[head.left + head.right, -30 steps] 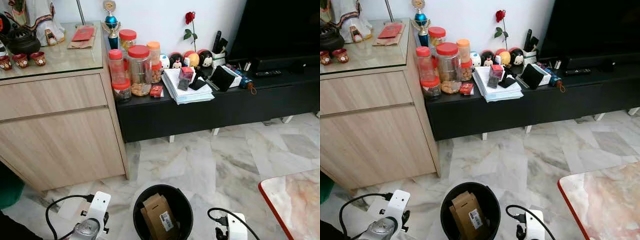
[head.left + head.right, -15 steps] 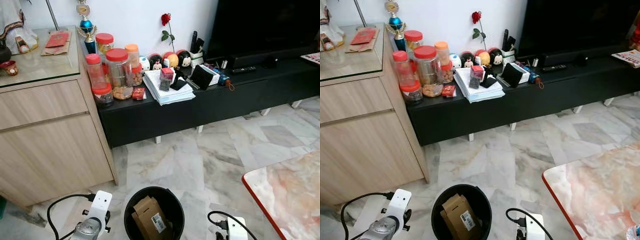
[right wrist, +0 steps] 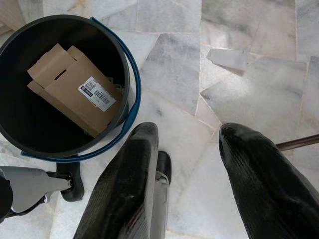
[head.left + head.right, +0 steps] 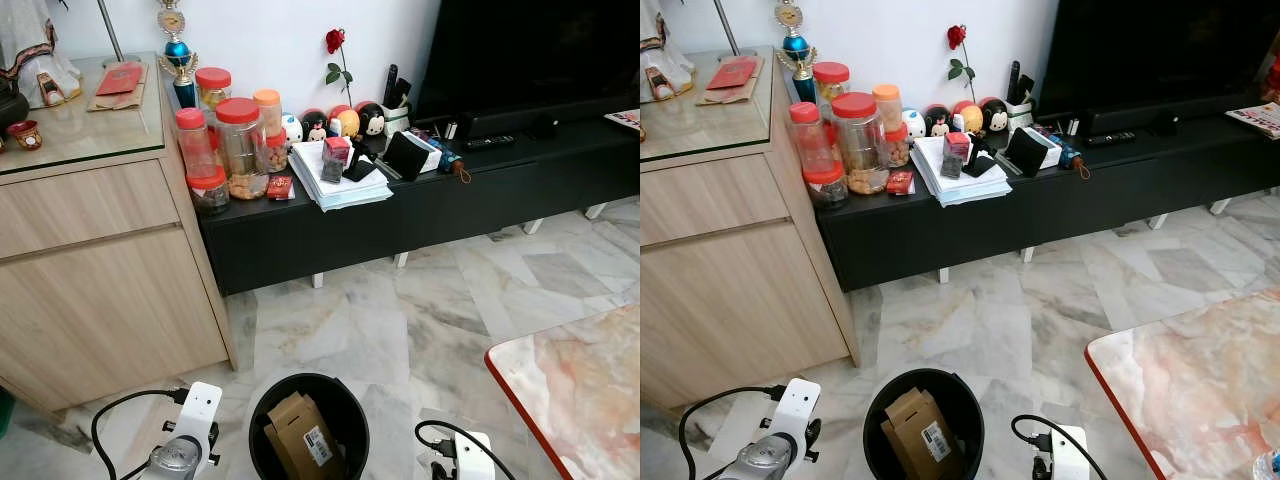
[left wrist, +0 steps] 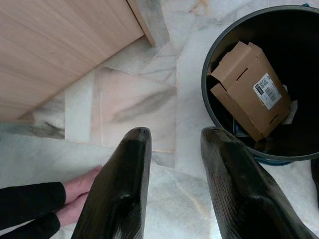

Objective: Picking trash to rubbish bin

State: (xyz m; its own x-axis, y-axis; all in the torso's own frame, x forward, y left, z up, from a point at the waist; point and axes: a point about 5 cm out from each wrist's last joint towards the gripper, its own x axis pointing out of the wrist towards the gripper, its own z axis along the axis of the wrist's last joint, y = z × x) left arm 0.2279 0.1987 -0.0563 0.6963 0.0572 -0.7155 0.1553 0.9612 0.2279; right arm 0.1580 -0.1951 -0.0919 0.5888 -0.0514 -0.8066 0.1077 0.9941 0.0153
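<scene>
Camera panned slightly right; cardboard box (image 4: 306, 437) stays in bin (image 4: 262, 412).

You've got glossy veined marble floor (image 4: 400, 330) underfoot, polished enough to catch light. The bin (image 3: 130, 89) reads as dark matt plastic with a blue handle, and inside it sits a plain brown cardboard box (image 5: 251, 97) with a white paper label. Your left gripper (image 5: 172, 149) fingers look like smooth, slightly shiny black plastic; same on the right gripper (image 3: 188, 144). The cabinet (image 4: 100, 290) is pale matt wood grain under a glass top. Clear jars (image 4: 240, 150) wear red plastic lids.
</scene>
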